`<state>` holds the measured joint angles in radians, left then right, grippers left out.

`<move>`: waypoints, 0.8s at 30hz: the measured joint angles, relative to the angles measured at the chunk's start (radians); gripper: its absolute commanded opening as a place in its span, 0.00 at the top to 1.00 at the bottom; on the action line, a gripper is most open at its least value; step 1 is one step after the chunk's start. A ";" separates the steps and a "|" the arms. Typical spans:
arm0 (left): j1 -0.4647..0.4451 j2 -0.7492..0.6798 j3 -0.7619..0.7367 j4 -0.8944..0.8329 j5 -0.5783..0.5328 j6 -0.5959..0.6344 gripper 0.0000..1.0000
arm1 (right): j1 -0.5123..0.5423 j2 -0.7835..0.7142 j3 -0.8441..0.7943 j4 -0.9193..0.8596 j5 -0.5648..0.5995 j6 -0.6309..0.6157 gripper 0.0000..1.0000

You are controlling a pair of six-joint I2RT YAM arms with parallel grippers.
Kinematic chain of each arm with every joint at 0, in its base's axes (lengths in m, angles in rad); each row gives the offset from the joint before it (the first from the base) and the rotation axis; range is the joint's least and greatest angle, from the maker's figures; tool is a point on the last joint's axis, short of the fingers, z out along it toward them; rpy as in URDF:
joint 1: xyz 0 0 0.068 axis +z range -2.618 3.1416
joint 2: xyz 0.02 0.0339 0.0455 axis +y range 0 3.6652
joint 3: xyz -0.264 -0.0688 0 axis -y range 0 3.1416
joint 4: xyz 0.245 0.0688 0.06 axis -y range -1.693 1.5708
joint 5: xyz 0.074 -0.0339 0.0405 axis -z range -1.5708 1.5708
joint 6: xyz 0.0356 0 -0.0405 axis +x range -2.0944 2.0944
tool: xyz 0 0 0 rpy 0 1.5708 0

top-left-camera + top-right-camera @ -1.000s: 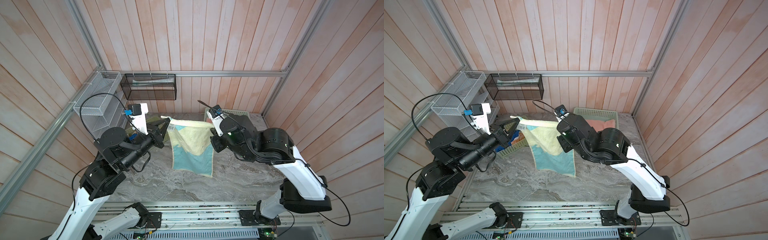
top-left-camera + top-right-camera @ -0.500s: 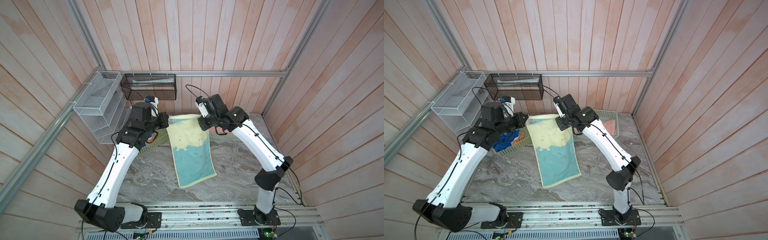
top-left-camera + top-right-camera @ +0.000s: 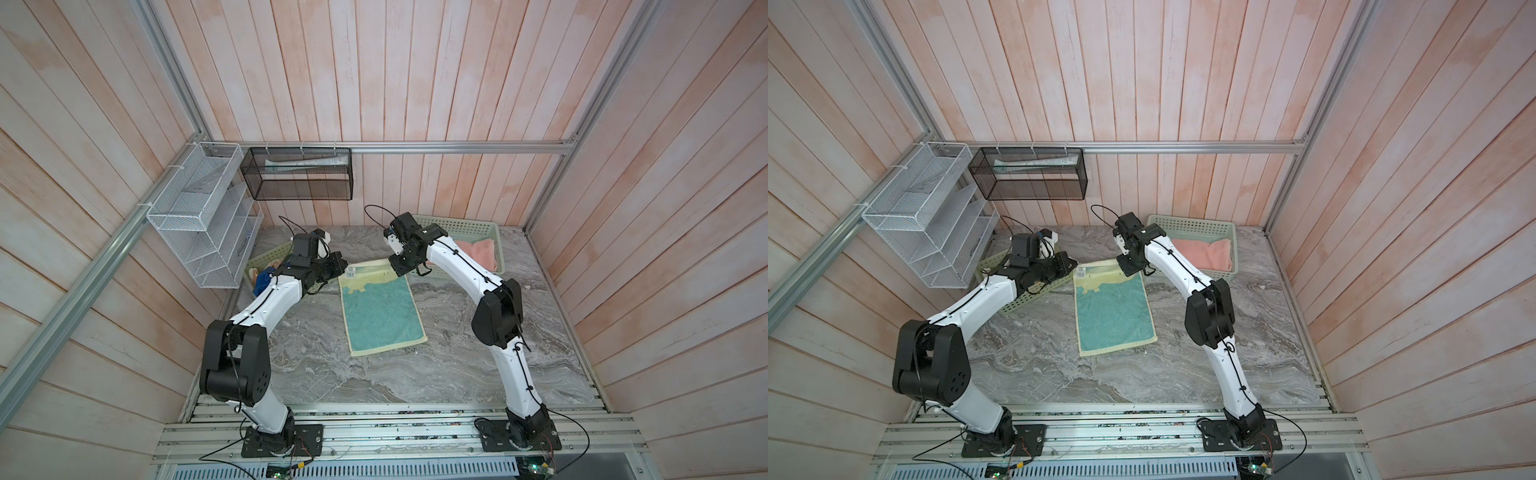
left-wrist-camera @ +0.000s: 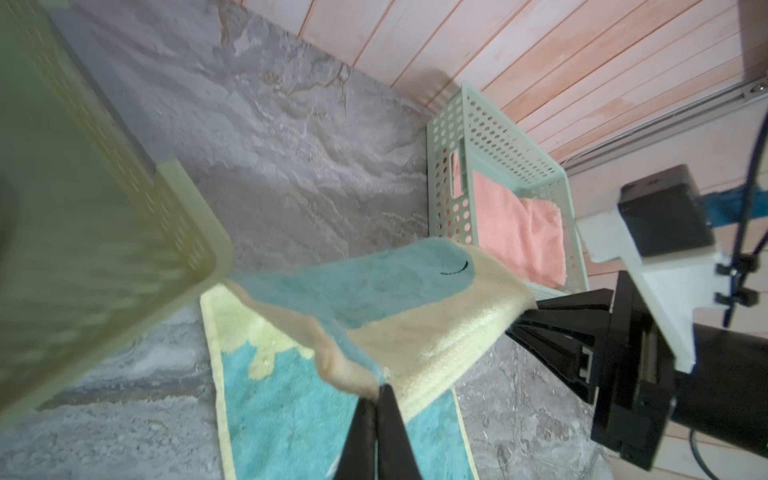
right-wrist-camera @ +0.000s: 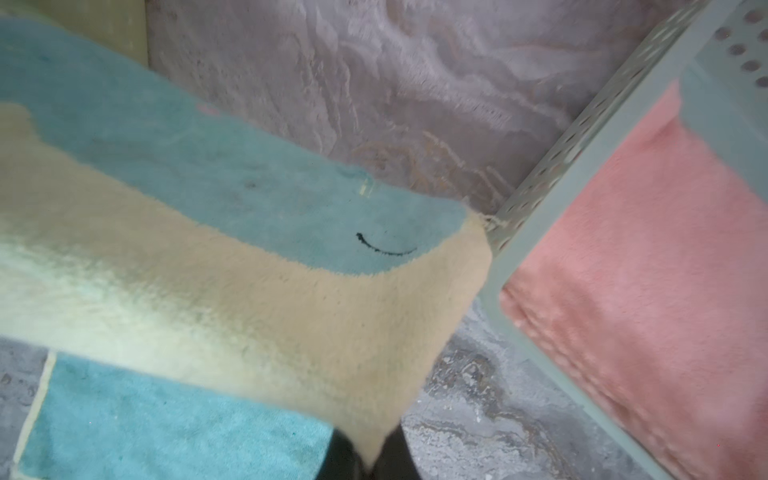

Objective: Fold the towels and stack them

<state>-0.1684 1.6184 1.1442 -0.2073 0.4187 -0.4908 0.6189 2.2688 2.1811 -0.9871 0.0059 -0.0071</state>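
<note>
Terry whale towel lowered, rectangular, apparently mostly flat.

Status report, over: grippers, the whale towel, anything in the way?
Left gripper and right gripper shut on whale towel far corners. Far edge lifted, rest flat on table. Yellow-green basket and mint basket close alongside.

**Four of One Kind, Two of Each Other**

Four towels were counted: one yellow-and-teal whale towel, one salmon-pink towel, one blue towel and one orange towel, the last only partly visible. There were two green perforated baskets, a left basket and a right basket. Two mesh racks showed, one white rack and one black rack. Two robot arms completed the tally, a left arm and a right arm.
</note>
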 measured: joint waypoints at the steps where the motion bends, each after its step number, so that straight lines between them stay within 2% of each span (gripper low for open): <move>1: 0.000 -0.012 -0.029 0.010 0.007 -0.005 1.00 | 0.003 -0.017 -0.040 0.010 -0.008 -0.001 1.00; 14: -0.037 -0.261 -0.430 0.100 0.070 -0.126 1.00 | 0.077 -0.310 -0.578 0.151 -0.095 0.019 1.00; 18: -0.050 -0.244 -0.515 0.119 0.095 -0.158 1.00 | 0.090 -0.310 -0.677 0.183 -0.124 0.030 1.00; 24: -0.051 -0.244 -0.527 0.115 0.101 -0.173 1.00 | 0.106 -0.311 -0.695 0.183 -0.107 0.032 1.00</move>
<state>-0.2199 1.3743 0.6174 -0.0925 0.5194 -0.6640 0.7254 1.9575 1.4857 -0.8043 -0.1009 0.0254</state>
